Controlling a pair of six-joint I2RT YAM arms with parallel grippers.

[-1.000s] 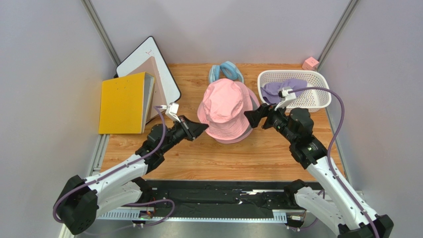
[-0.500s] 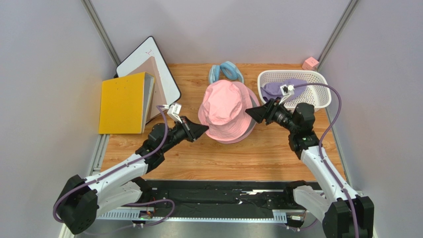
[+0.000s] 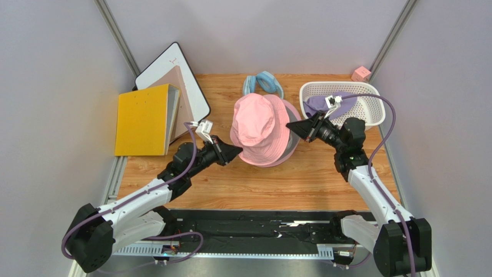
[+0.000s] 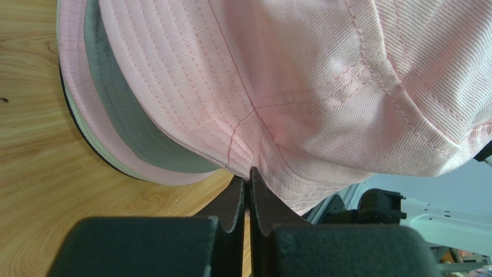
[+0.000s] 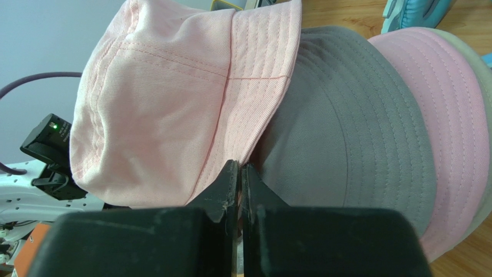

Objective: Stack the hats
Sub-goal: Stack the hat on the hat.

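"Where's the pink hat (image 3: 258, 124)?"

"In the middle of the table (image 3: 242, 187), on top of the pile, its crown leaning left. Both arms have it by the brim."

"Both of them gripping?"

"Yes. The left gripper (image 3: 238, 151) is pinched tight on the near-left edge of the brim, with pink cloth caught at the fingertips. The right gripper (image 3: 290, 125) is clamped on the right edge of the same brim, which stands raised off the pile there."

"What's underneath?"

"A grey hat (image 5: 346, 144) shows where the brim is up. Below it comes a second pink hat (image 5: 430, 127), then a beige hat (image 5: 485, 115) peeking out at the edge."

"Any hats elsewhere?"

"A lavender hat (image 3: 317, 105) lies in the white basket (image 3: 369, 115) at the far right, just beyond the right gripper."

"And the rest?"

"A light blue padded ring (image 3: 263, 83) sits on the far side of the pile. A yellow folder (image 3: 141, 119) and a whiteboard (image 3: 173, 63) are at the far left, well apart from the hats."
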